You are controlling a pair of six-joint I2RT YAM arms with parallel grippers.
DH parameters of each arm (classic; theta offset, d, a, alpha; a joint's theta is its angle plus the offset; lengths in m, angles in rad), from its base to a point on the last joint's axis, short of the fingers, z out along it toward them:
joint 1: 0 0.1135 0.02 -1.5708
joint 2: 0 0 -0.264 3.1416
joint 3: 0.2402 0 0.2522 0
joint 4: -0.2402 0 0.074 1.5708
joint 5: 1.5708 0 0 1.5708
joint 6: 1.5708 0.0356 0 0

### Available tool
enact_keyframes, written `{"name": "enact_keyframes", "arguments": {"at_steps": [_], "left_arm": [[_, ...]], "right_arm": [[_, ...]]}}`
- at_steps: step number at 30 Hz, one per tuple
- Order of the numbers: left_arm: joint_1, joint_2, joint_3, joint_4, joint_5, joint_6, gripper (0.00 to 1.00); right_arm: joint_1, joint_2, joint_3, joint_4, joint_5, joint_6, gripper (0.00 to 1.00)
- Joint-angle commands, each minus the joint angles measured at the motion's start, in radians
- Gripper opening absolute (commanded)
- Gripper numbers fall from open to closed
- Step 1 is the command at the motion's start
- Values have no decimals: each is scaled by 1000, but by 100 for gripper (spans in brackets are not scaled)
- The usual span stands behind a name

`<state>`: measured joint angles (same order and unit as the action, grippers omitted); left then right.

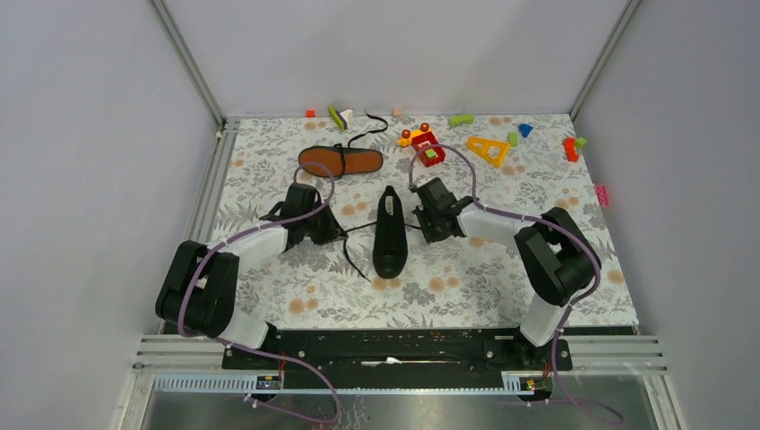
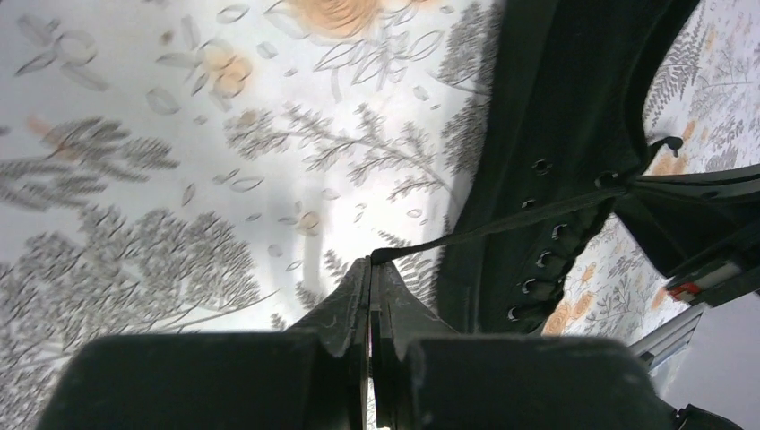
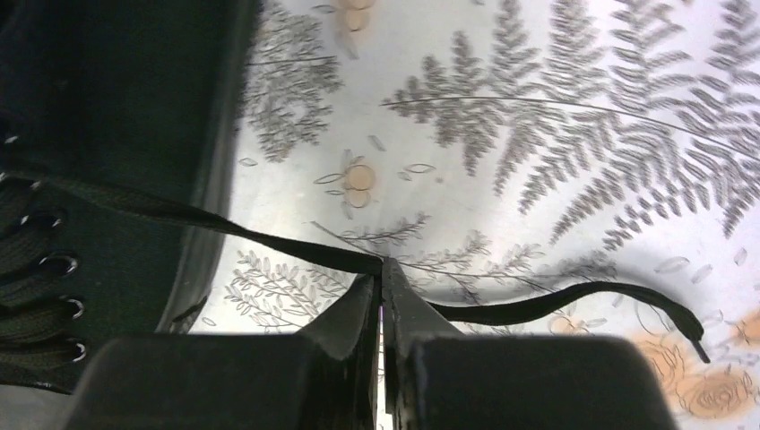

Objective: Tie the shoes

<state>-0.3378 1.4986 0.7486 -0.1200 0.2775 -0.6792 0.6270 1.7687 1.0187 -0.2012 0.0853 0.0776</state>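
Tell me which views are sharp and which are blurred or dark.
Top external: evenly lit, sharp, only soft shadows. Left wrist: the floral tablecloth is blurred, and the left gripper near the lens is dark. Right wrist: the shoe is nearly featureless black, while the fern print is fairly clear.

black-and-white arms (image 1: 260,240), seemingly purple cables (image 1: 451,149)

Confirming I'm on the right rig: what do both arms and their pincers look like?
The left arm and right arm have white link covers between bulky black joint housings, each trailed by a thin purple cable. The left pincer and right pincer are matte black, two fingers tapering to points.
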Motion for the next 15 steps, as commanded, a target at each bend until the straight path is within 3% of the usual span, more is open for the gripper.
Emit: {"name": "enact_keyframes", "arguments": {"at_steps": [1,5,10,15], "left_arm": [[38,-65,-96,115,-21,-63,0],[52,-29,-88,130,-14,-49,0],[52,-21,-51,122,-14,5,0],[27,-64,-32,132,-20,48,0]], "right_arm": [[-78,-61,9,-48,73,147,0],[-154,-68,21,-78,-8,215,0],[-156,-90,23,-79,-122,193,0],[-155,-134,34,-95,-198,191,27]]}}
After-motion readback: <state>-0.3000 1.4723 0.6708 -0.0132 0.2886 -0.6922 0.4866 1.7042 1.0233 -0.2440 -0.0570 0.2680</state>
